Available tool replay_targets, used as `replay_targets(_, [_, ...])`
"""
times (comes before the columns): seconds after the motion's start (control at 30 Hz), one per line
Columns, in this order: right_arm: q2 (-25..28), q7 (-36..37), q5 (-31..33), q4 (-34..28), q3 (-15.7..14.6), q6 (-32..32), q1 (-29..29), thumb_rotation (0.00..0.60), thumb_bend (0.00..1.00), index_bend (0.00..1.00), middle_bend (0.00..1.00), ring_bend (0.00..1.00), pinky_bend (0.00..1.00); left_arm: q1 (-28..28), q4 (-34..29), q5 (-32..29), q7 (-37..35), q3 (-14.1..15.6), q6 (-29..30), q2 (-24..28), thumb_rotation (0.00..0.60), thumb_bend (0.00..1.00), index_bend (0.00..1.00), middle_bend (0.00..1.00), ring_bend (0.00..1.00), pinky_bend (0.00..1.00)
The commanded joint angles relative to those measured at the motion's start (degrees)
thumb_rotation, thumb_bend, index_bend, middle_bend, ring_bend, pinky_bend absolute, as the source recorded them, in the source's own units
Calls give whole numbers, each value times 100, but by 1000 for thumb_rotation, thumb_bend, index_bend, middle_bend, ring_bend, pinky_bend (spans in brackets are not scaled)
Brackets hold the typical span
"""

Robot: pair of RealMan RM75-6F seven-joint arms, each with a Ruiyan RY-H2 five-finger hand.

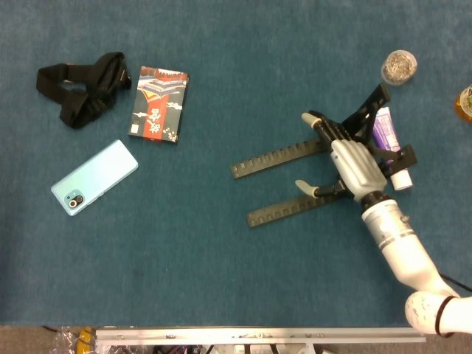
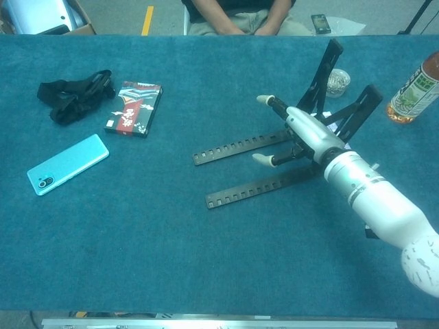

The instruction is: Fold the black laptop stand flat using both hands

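Black slotted-metal laptop stand (image 1: 295, 181) on the teal cloth surface (image 1: 221, 280), right of middle, two notched rails flat and pointing left, rear props raised. Right hand (image 1: 354, 164) held over the hinge end, fingers spread astride the far rail, apparently not yet pressing. Left hand out of sight. Best to pin the rails firmly and push the raised props down evenly, minding the purple-and-white tube (image 1: 387, 140) underneath and the small glass jar (image 1: 399, 66) beyond.
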Motion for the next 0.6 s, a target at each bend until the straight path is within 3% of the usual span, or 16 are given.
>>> replay_targets(0.03, [137, 55, -106, -195, -47, -64, 0, 537, 186, 0, 0, 0, 0, 12, -10, 5, -2, -1, 22, 8, 600, 285, 0, 0, 0, 0])
replay_targets(0.27, [871, 987, -1216, -923, -330, -497, 74, 538, 186, 0, 0, 0, 0, 22, -108, 15, 97, -5, 57, 30, 600, 285, 0, 0, 0, 0])
replay_targets(0.6, [1925, 1799, -2621, -1869, -596, -122, 72, 539, 186, 0, 0, 0, 0, -5, -258, -94, 287, -36, 4, 45, 600, 285, 0, 0, 0, 0])
